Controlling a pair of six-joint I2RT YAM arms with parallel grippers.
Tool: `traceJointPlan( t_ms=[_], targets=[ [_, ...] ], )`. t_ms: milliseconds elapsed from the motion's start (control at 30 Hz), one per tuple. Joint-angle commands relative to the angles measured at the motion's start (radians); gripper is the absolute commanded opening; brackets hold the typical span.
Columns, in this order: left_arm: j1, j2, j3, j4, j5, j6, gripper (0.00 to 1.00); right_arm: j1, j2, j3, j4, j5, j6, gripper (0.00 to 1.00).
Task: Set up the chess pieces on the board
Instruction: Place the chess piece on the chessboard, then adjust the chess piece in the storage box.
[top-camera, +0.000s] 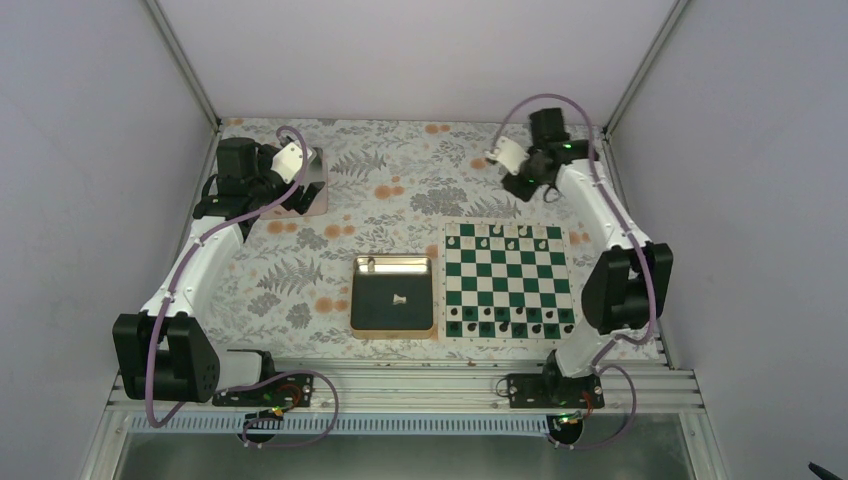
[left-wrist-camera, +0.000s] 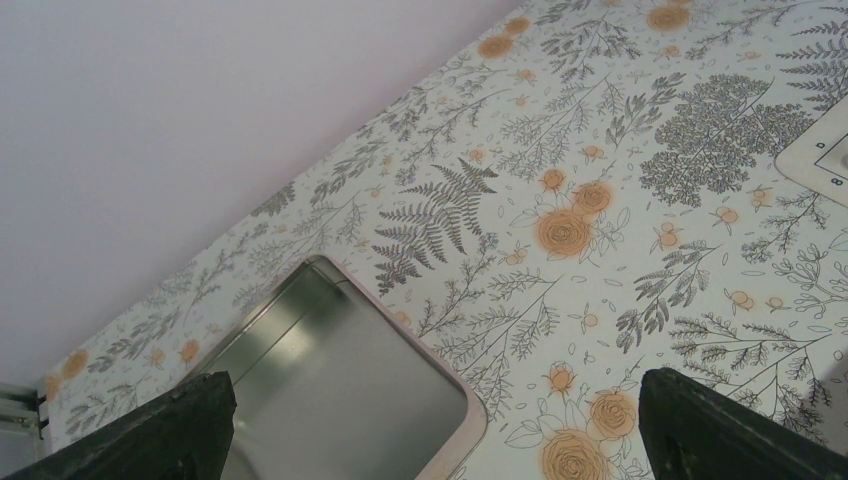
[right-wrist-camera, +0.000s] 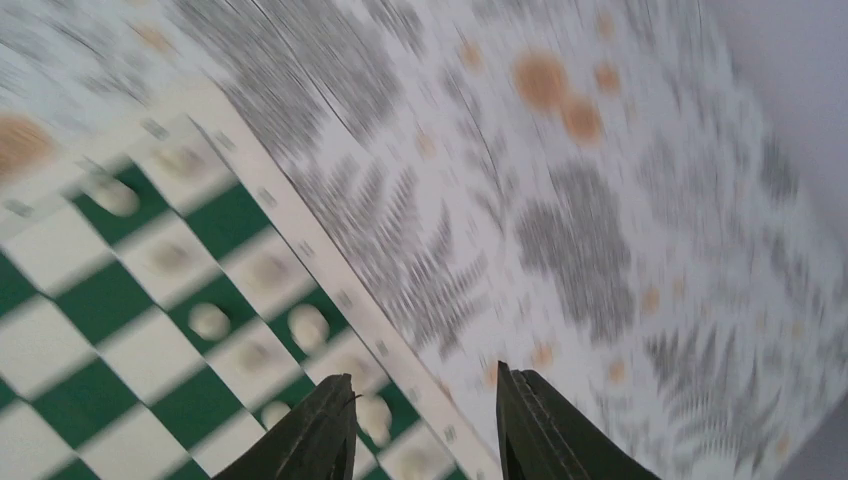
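The green-and-white board (top-camera: 506, 285) lies right of centre. White chess pieces (top-camera: 497, 232) stand along its far rows, and one more white piece (top-camera: 400, 300) lies inside the gold-rimmed tray (top-camera: 393, 261). My right gripper (top-camera: 522, 185) hangs above the table just beyond the board's far edge. The right wrist view is blurred. It shows the right gripper (right-wrist-camera: 422, 385) open and empty over the board's border, with white pieces (right-wrist-camera: 308, 325) on the board (right-wrist-camera: 110, 295). My left gripper (left-wrist-camera: 432, 400) is wide open and empty at the far left (top-camera: 300, 188).
Black pieces (top-camera: 500, 322) fill the board's near rows. A shallow metal tin with a pink rim (left-wrist-camera: 330, 400) lies under the left gripper at the far left of the table (top-camera: 318, 200). Walls close off the table at the back and on both sides.
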Motion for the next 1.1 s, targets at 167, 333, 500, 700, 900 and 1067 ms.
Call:
traceJointPlan(
  t_ms=[167,333,500,700,900,1067],
  targets=[
    [0.004,-0.015,0.016,-0.002,0.012,0.01,1.0,0.468,0.036,0.124,-0.079,-0.004,0.084,0.4],
    [0.004,-0.018,0.017,-0.005,0.018,0.011,1.0,0.681,0.07,0.042,-0.002,-0.041,0.0,0.44],
    [0.004,-0.024,0.016,-0.005,0.019,0.011,1.0,0.755,0.19,0.122,-0.119,-0.053,0.043,0.39],
    [0.004,-0.019,0.015,-0.002,0.023,0.012,1.0,0.776,0.224,0.038,-0.159,-0.061,0.104,0.34],
    [0.004,-0.015,0.016,-0.004,0.027,0.013,1.0,0.792,0.209,-0.064,-0.147,-0.104,0.15,0.37],
    [0.004,-0.015,0.018,-0.005,0.024,0.011,1.0,0.808,0.218,-0.111,-0.102,-0.122,0.16,0.37]
  ],
)
